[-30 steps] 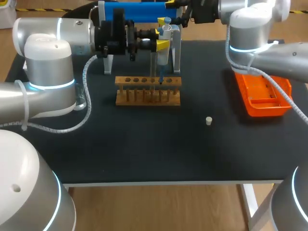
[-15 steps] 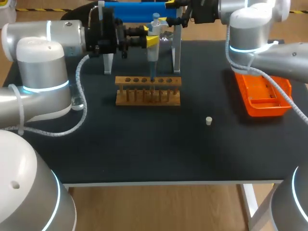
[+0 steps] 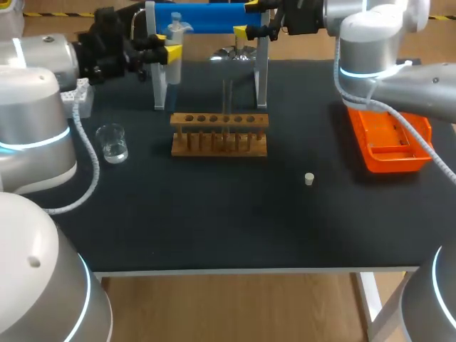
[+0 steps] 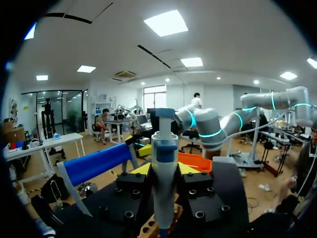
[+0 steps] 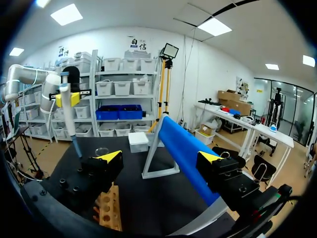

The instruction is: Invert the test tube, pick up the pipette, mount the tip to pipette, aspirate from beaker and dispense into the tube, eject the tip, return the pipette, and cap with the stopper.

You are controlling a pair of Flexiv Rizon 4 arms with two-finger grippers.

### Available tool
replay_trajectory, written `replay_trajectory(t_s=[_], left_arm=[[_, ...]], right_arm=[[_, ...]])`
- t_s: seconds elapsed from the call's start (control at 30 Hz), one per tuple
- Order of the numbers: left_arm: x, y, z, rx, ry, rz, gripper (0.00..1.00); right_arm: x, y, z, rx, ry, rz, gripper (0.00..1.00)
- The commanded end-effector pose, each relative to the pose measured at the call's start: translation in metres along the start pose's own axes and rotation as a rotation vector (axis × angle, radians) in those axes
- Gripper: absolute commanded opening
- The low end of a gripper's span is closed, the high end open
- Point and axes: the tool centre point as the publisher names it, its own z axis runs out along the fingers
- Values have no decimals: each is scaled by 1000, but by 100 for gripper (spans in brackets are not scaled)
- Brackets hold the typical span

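High head view; low wrist views; shared rack (image 3: 219, 120)

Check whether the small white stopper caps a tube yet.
No: the small white stopper sits on the black table, apart from the wooden rack.

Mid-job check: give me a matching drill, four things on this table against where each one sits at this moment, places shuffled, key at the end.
1 pipette
2 beaker
3 stopper
4 orange tray

A alone on the mat, right of the wooden rack
B clamped in the jaws of the left arm, off the table
C standing on the mat, left of the rack
D at the table's right, partly hidden by the right arm

Pairs: 1-B, 2-C, 3-A, 4-D
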Motion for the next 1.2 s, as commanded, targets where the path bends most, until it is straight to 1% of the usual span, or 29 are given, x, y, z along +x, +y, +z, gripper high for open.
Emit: replay_trajectory(t_s=[0.03, 0.27, 0.43, 0.57, 0.63, 0.8, 1.0, 1.2], left_arm=[[-13, 0, -11, 15, -33, 2, 0], [-48, 11, -14, 19, -137, -22, 0], [-67, 14, -10, 39, -216, -37, 0], [-80, 14, -4, 46, -251, -41, 0], [-86, 14, -2, 49, -271, -41, 0], [-99, 15, 5, 26, -343, -50, 0], [-112, 16, 17, 24, -397, -72, 0], [-123, 14, 29, 3, -448, -78, 0]], right_arm=[[-1, 1, -1, 4, 4, 1, 100], [-1, 1, -1, 4, 4, 1, 100], [-1, 1, -1, 4, 4, 1, 100], [-1, 1, -1, 4, 4, 1, 100], [-1, 1, -1, 4, 4, 1, 100], [-1, 1, -1, 4, 4, 1, 100], [-1, 1, -1, 4, 4, 1, 100], [-1, 1, -1, 4, 4, 1, 100]])
